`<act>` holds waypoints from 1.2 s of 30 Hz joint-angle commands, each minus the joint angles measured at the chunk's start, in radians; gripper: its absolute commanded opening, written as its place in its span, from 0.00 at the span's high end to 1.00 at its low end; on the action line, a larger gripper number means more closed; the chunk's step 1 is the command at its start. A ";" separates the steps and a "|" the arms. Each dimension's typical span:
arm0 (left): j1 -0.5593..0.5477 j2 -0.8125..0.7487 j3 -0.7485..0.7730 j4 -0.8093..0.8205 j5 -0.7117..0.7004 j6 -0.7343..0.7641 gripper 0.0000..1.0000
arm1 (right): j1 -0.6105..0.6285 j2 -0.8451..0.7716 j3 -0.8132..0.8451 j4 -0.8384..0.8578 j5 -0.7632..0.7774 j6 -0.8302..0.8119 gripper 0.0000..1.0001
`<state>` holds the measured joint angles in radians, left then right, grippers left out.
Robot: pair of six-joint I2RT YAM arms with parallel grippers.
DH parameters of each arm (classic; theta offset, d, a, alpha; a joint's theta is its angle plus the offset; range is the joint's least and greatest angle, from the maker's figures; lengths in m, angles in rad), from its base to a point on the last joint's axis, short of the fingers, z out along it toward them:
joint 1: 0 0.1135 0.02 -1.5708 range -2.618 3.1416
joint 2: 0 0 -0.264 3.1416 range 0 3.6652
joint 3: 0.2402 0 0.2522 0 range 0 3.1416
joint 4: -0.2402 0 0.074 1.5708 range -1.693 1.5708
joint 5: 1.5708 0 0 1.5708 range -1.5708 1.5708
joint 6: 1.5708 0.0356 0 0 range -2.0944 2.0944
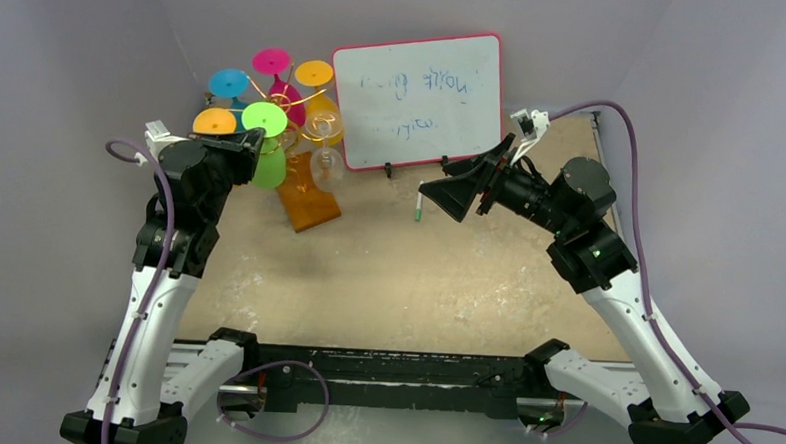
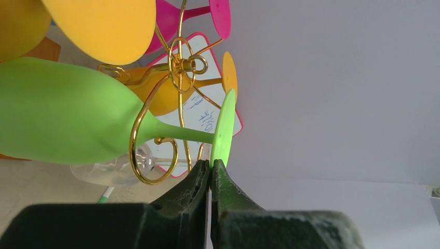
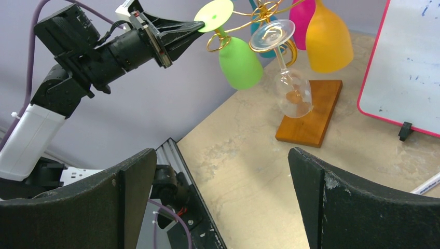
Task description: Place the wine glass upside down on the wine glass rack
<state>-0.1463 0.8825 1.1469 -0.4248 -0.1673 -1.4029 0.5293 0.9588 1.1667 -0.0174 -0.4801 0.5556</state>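
Note:
The green wine glass (image 2: 62, 111) hangs upside down by its stem in a curled arm of the gold wire rack (image 2: 181, 65), foot up, bowl down. It also shows in the top view (image 1: 264, 118) and the right wrist view (image 3: 239, 62). My left gripper (image 2: 211, 165) is shut, with its tips pinching the rim of the green foot between the jaws. The rack's brown wooden base (image 3: 310, 111) stands on the table. My right gripper (image 3: 222, 155) is open and empty, held above the table right of the rack (image 1: 292, 103).
Pink, blue, orange and yellow glasses and a clear glass (image 3: 290, 85) also hang on the rack. A pink-framed whiteboard (image 1: 419, 98) stands behind, with a marker (image 1: 420, 205) lying in front of it. Purple walls close off the back and sides.

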 commanded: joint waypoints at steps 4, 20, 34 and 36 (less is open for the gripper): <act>-0.001 -0.036 -0.013 0.011 -0.010 0.002 1.00 | 0.002 -0.026 0.019 0.036 0.014 -0.019 0.00; -0.001 -0.059 -0.012 -0.033 0.013 0.018 1.00 | 0.002 -0.036 0.013 0.029 0.018 -0.021 0.00; -0.001 -0.070 -0.009 -0.052 0.028 0.024 1.00 | 0.002 -0.039 0.014 0.025 0.018 -0.020 0.00; -0.001 -0.073 -0.010 -0.046 0.034 0.024 1.00 | 0.002 -0.042 0.012 0.025 0.022 -0.020 0.00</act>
<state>-0.1463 0.8230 1.1305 -0.5049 -0.1577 -1.3945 0.5293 0.9409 1.1667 -0.0181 -0.4797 0.5552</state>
